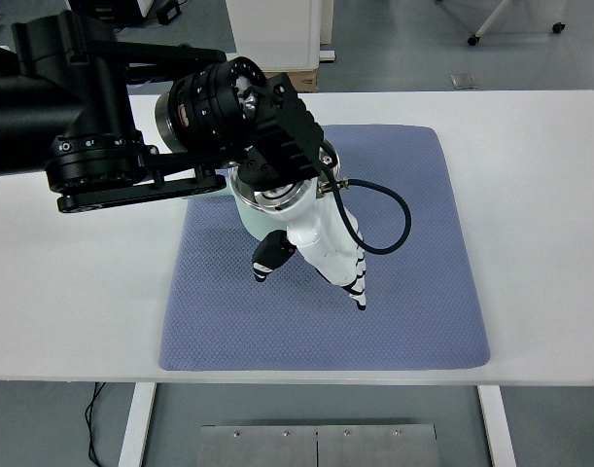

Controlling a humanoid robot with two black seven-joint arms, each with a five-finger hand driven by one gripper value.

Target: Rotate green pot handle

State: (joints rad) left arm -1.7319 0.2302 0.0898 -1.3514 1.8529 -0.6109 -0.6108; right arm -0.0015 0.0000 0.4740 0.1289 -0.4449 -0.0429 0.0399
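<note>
Black casing fills the left of the view — my left arm (92,126) comes in from the left edge and reaches across the white counter (83,292) to the blue-grey quilted mat (413,253). Its ribbed wrist sits above the mat's far left part, and a black cable (389,219) loops out from it toward the right and back under the palm.

My left hand (316,253) hangs below the wrist, white with dark fingertips, pointing down and toward the near edge. The fingers (353,282) lie together, stretched out straight over the mat, and the thumb (269,258) sticks out apart on the left; the hand is relaxed and grips nothing.

The pale green pot (253,219) stands on the mat's far left part, almost wholly hidden beneath my wrist and palm — only a strip of its wall shows just left of the palm, and a sliver of its steel rim (328,156) at the wrist's right side. I cannot see its handle, so I cannot tell which way it points, nor whether my palm touches the pot.
</note>
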